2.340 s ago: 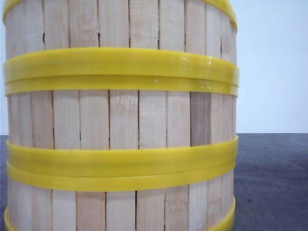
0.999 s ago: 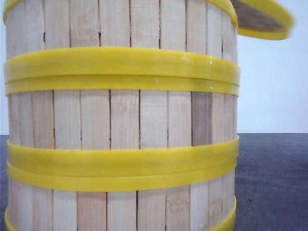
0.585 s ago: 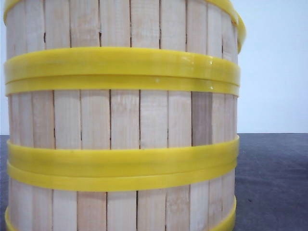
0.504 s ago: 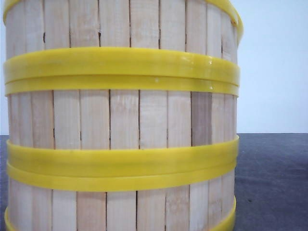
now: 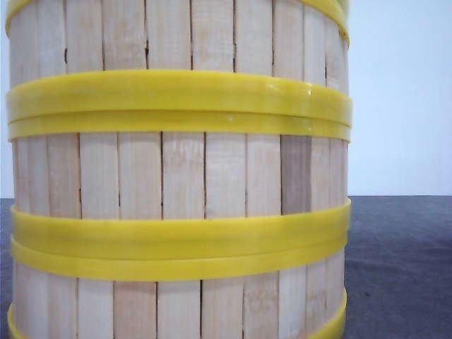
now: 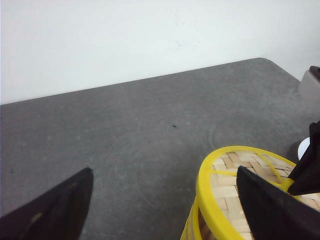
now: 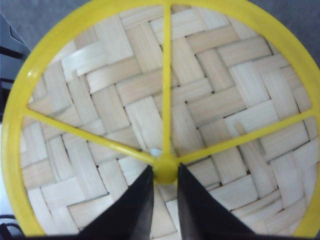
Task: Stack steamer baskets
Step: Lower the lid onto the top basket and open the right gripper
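Note:
The steamer baskets [image 5: 176, 169] stand stacked right in front of the front camera, pale slat walls banded by yellow rims, and they fill most of that view. A round woven-bamboo lid [image 7: 200, 95] with a yellow rim and yellow spokes lies on top of the stack. My right gripper [image 7: 165, 175] is shut on the lid's yellow centre knob [image 7: 165, 167]. In the left wrist view the lid [image 6: 235, 185] shows beside my left gripper [image 6: 162, 210], which hangs open over the bare table with nothing between its fingers. Any buns are hidden.
Dark grey tabletop [image 6: 125, 130] stretches to a white wall. A small white round thing [image 6: 303, 148] sits near the table's rounded corner. Part of the right arm [image 6: 310, 167] shows dark over the lid.
A yellow-rimmed lid came in at the front view's upper right a second ago, slid left over the stack, and has now passed out of that view. The stack has not moved.

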`<state>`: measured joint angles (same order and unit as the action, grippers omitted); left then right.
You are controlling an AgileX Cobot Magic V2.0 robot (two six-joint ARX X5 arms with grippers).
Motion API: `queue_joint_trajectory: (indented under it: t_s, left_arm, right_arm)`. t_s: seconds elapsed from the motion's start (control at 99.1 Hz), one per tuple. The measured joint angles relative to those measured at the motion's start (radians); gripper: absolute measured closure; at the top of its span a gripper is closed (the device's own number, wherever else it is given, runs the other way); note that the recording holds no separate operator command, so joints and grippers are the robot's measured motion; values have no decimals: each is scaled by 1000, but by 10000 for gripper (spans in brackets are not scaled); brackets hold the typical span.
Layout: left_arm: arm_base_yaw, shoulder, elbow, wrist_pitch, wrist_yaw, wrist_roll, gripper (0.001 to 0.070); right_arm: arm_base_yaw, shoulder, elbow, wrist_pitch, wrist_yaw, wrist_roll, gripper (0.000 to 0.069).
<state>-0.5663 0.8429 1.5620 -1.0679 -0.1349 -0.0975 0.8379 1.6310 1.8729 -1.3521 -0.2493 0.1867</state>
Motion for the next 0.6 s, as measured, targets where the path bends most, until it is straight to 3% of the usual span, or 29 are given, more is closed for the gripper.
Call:
queue_joint_trajectory:
  t_s: [0.595]
  left_arm:
    - [0, -6, 0, -3, 0, 0, 164]
  right_arm:
    - [65, 2, -17, 0, 23, -23, 640]
